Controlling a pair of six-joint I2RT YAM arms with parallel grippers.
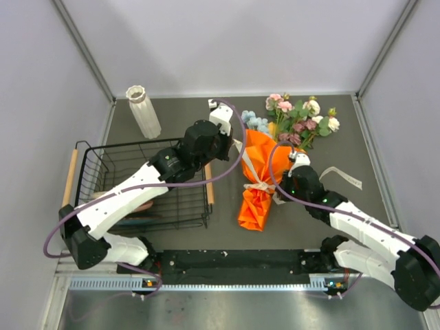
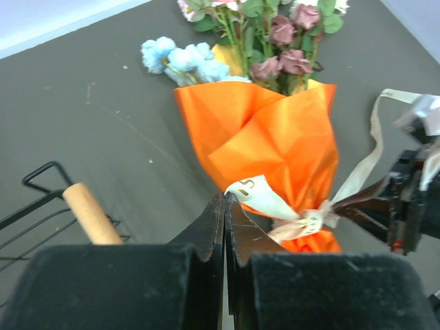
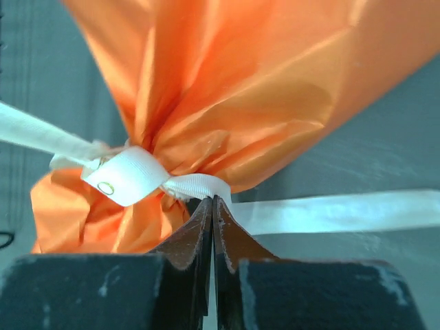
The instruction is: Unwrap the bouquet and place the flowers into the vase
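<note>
Orange paper wraps the bouquet, which lies flat near the middle of the dark grey table, its crumpled tail toward the near edge. The artificial flowers, pink, cream and mauve roses with pale blue clusters on leafy green stems, fan out of the wrap toward the far edge. A cream-white ribbon is knotted around the narrow waist of the paper, with one long tail trailing across the table toward the right edge.

The left gripper reaches in from the bouquet's left side. Its jaws are pressed together, and another ribbon tail runs from the knot straight up to their tips, so it appears pinched there. The right gripper comes in from the right with its jaws fully closed, tips touching the ribbon just beside the knot. I cannot tell if any ribbon is caught between them.

The tall white ribbed vase with a scalloped rim stands upright near the far left corner, well apart from the bouquet. A black wire dish rack with wooden handles sits along the left side, under the left arm.
</note>
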